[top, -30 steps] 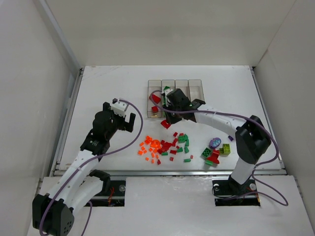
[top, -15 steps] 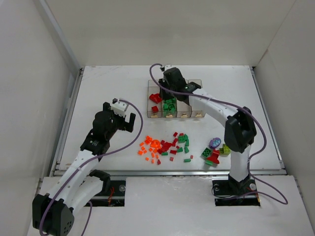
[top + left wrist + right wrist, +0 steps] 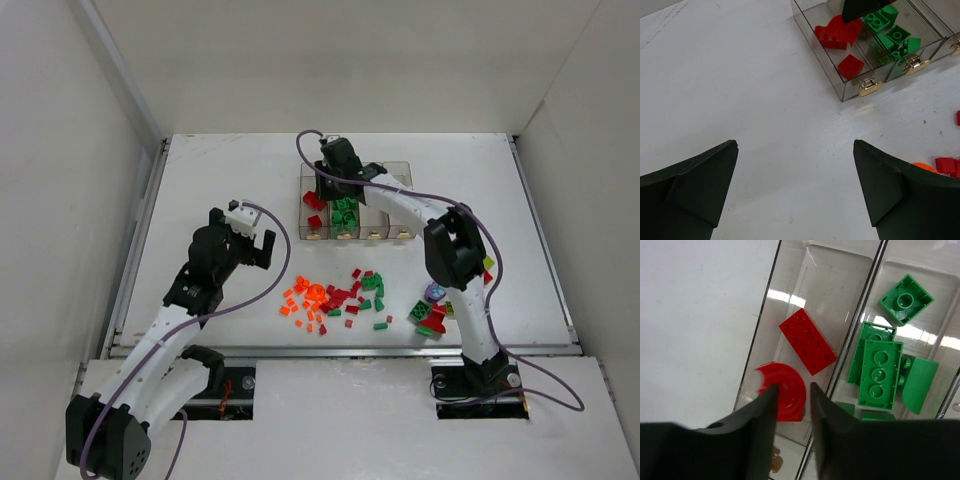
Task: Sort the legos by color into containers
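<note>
The containers [image 3: 397, 172], a row of clear bins, stand at the back centre. My right gripper [image 3: 332, 178] hangs over the leftmost bin [image 3: 790, 280], jaws a narrow gap apart, open. Just below its tips [image 3: 793, 386] a red curved lego [image 3: 790, 402], blurred at its edge, sits inside that bin beside a red brick [image 3: 807, 341]. Green legos [image 3: 880, 372] fill the second bin. Loose legos [image 3: 345, 295] in orange, red and green lie scattered at the front centre. My left gripper [image 3: 250, 236] stays left of the bins, wide open over bare table [image 3: 795, 142], holding nothing.
A second small heap [image 3: 440, 302] with purple, lime, green and red pieces lies at the front right, partly behind the right arm. The two right-hand bins [image 3: 385, 205] look unfilled. White walls enclose the table on three sides.
My right gripper has swung from the bins' near end to the far end of the leftmost bin, and its jaws have parted slightly over the red curved lego. The left arm has not moved.
</note>
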{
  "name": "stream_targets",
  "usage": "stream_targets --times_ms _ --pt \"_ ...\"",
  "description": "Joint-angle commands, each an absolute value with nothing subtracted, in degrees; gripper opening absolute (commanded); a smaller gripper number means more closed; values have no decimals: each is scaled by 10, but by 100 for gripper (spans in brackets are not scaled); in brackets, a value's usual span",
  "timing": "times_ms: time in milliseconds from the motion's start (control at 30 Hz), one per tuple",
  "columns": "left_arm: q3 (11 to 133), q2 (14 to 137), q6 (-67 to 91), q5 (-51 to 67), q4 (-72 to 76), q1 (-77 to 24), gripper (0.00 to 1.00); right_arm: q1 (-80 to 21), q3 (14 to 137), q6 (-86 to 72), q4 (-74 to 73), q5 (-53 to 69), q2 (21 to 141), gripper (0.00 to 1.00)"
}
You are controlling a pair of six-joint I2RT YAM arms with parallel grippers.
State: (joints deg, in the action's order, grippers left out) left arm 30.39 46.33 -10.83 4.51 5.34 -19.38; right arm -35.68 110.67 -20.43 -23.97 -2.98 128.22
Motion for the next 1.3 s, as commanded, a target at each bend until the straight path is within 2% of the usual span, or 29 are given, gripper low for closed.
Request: stream_targets --times_ms 0,67,400,500,533,567,633,833,1000,1267 --pt "303 457 -101 54 66 -192 100 -353 1141 -215 -231 -35 1275 38" --pt "303 457 -101 54 66 -192 100 -353 1141 -215 -236 -35 1275 51" --pt "303 457 -101 54 71 -192 100 -348 1152 -189 -254 -34 1207 54" --pt "303 457 -101 54 71 -192 100 -343 1123 -176 -254 -34 1157 59" --pt "303 457 -101 54 71 -192 100 -343 1111 -167 -254 -34 1142 62" --pt "303 452 -101 54 71 -192 100 -343 1099 -162 -254 -49 1125 69" --pt "303 452 -101 59 71 -192 100 -343 1058 -151 -254 -65 1072 73" --pt "292 446 -90 65 83 -192 100 -343 931 -134 -254 -132 937 95" --pt "274 446 -62 70 117 -192 100 -343 845 -186 -260 -137 885 99" --pt "229 459 56 108 230 -192 100 -343 674 -280 -287 -177 746 99"
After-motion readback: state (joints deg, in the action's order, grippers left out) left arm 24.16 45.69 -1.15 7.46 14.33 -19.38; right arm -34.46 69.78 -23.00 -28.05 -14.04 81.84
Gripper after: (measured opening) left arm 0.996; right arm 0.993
